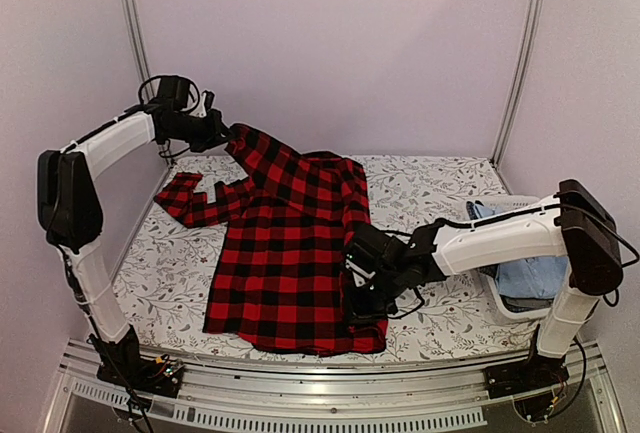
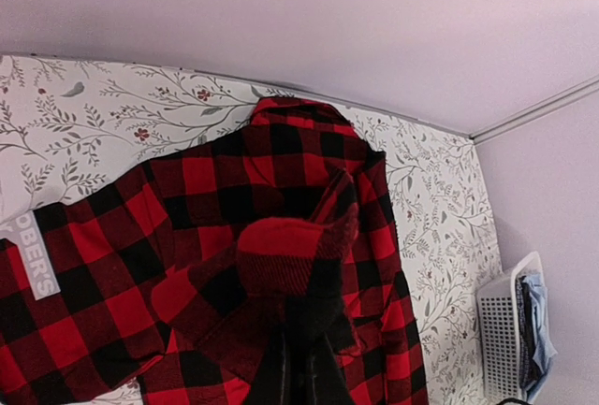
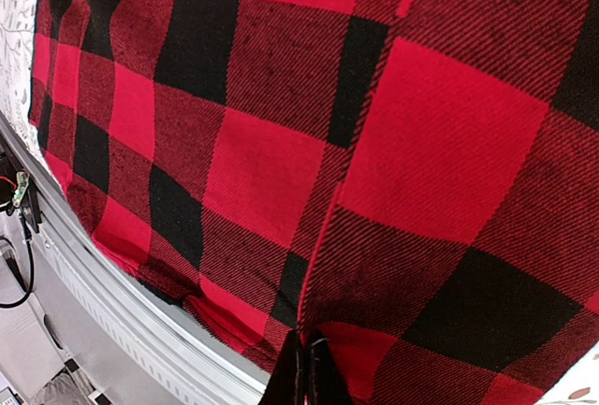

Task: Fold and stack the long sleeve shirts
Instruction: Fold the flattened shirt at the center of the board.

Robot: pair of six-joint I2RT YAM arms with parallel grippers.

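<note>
I have the left claw point(image 1: 222, 136) pinched together on a raised fold of the shirt point(image 1: 285, 253), the rest of which drapes away below it across the table point(image 1: 165, 273). My right claw point(image 1: 362, 301) is clamped on the shirt's near edge, and a basket point(image 1: 498, 301) sits to its right.

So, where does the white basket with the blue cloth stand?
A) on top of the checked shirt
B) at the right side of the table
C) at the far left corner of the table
B: the white basket stands at the right edge of the table, apart from the red-and-black shirt.
</note>
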